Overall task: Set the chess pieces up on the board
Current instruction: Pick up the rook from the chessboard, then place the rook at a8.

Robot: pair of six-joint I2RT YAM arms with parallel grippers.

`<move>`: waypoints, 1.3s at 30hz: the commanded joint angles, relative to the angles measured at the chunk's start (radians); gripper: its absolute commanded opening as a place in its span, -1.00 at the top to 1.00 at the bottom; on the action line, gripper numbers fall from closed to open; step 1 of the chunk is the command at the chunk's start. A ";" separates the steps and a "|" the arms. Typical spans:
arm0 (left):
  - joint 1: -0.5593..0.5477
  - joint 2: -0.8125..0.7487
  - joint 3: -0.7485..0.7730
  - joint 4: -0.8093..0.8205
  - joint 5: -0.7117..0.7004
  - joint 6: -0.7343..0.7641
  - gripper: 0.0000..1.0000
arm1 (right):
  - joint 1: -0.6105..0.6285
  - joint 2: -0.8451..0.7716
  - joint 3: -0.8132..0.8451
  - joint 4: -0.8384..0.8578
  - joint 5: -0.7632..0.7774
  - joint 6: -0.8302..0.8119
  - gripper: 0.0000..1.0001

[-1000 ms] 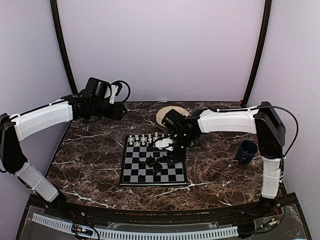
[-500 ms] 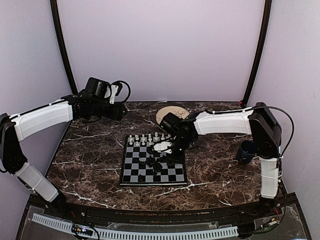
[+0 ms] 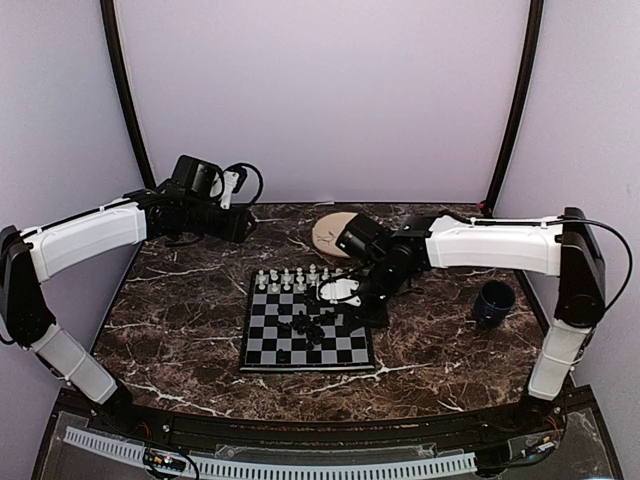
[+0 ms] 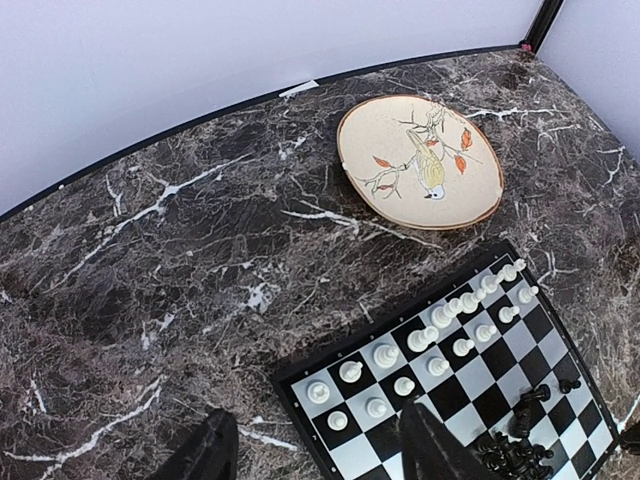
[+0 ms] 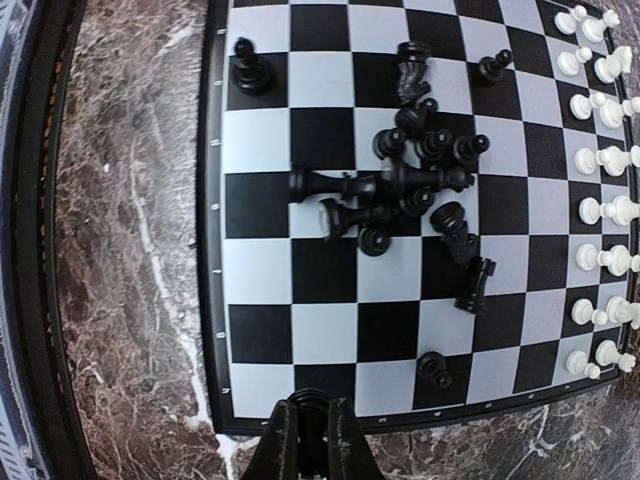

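Observation:
The board [image 3: 262,345] lies mid-table. White chess pieces [image 3: 288,279] stand in two rows along its far edge, also in the left wrist view [image 4: 430,335]. Black chess pieces [image 5: 400,185] lie mostly toppled in a heap at the board's middle [image 3: 307,325], and a few stand apart [image 5: 250,65]. My right gripper [image 5: 310,445] is shut on a black piece [image 5: 310,412] over the board's right edge [image 3: 362,303]. My left gripper [image 4: 320,455] hangs open and empty above the table's back left [image 3: 243,225], near the board's far left corner [image 4: 300,390].
A round beige plate with a bird picture [image 4: 420,160] lies behind the board [image 3: 335,231]. A dark blue mug [image 3: 493,301] stands at the right. Dark marble table [image 3: 180,310] with walls close on three sides.
My right gripper has shut on a black piece and risen a little over the board's right edge. The left arm has not moved.

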 commanded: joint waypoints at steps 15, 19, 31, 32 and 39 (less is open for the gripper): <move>0.007 0.010 0.036 -0.058 0.012 0.050 -0.14 | 0.072 -0.045 -0.177 0.076 0.044 -0.021 0.96; 0.007 0.012 0.035 -0.058 0.016 0.049 -0.14 | 0.072 -0.027 -0.177 0.086 0.066 -0.014 0.95; 0.007 0.020 0.036 -0.061 0.013 0.053 -0.14 | 0.072 -0.009 -0.195 0.089 0.060 -0.001 0.94; 0.006 0.020 0.036 -0.061 0.013 0.053 -0.14 | 0.072 -0.006 -0.197 0.091 0.062 -0.001 0.94; 0.006 0.012 0.030 -0.055 0.009 0.052 -0.12 | 0.073 0.006 -0.207 0.106 0.061 0.015 0.87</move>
